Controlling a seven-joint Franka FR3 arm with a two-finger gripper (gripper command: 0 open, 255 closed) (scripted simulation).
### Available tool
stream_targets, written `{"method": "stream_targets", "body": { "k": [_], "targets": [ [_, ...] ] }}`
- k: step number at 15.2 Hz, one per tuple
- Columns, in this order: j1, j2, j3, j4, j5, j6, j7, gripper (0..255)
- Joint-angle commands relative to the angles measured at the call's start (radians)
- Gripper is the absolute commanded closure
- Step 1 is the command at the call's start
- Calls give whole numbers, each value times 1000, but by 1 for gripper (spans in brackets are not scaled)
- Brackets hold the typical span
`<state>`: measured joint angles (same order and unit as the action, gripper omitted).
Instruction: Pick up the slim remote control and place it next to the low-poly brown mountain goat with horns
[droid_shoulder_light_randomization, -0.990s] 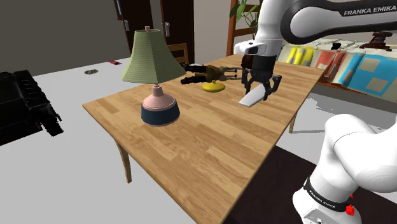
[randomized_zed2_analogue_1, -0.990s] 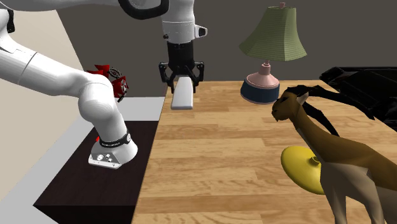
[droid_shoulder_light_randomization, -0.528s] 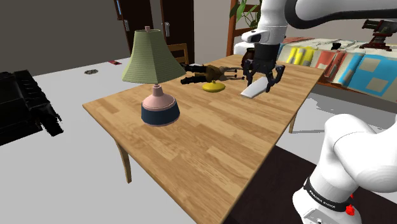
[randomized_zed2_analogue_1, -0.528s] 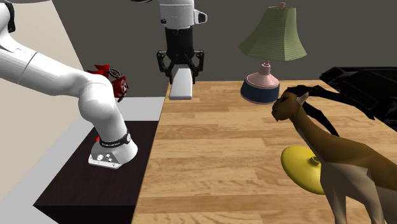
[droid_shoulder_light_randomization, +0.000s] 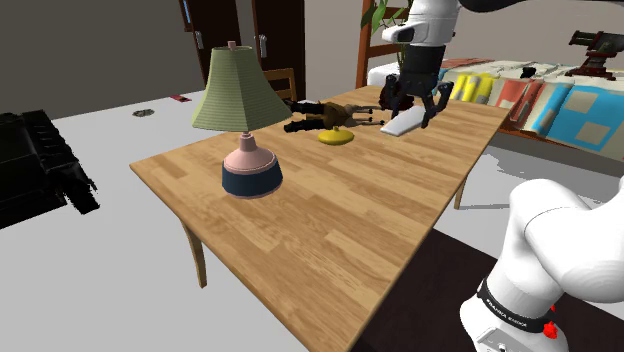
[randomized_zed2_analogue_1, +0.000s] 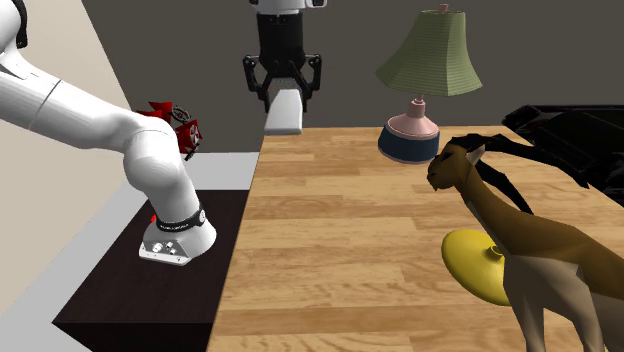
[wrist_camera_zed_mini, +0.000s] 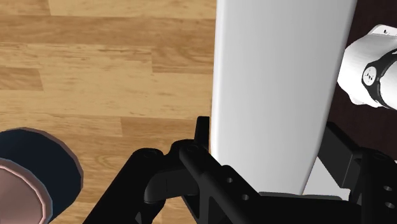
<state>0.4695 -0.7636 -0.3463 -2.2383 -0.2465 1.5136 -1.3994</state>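
Remote (randomized_zed2_analogue_1: 284, 116) clamped in the claw (randomized_zed2_analogue_1: 287, 92), mid-carry above the worktop (randomized_zed2_analogue_1: 350, 235); next move: set down just beside the goat (randomized_zed2_analogue_1: 545, 245).

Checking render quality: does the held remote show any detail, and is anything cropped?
Wrist view: the remote is a plain pale slab with no buttons, clasped by the gripper. Second exterior view: the goat looms close, cropped at the edge.

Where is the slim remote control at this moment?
In the shoulder view the white remote hangs clasped in the pincer over the table, just right of the yellow object and the brown goat.
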Motion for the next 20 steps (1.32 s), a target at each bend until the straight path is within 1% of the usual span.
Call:
{"method": "stream_targets", "body": {
  "k": [1,7,8,12,16,17,20],
  "targets": [
    [2,8,3,31,4,-22,-2,255],
    [10,40,13,133,16,-93,-10,255],
    [10,40,13,133,16,-93,-10,255],
    [12,124,-84,212,-16,-69,-106,255],
    [22,226,-188,308,-26,-46,-208,255],
    [29,277,-237,357,-23,-36,-256,255],
    [24,262,-239,305,-30,2,-250,255]
  ]
}}
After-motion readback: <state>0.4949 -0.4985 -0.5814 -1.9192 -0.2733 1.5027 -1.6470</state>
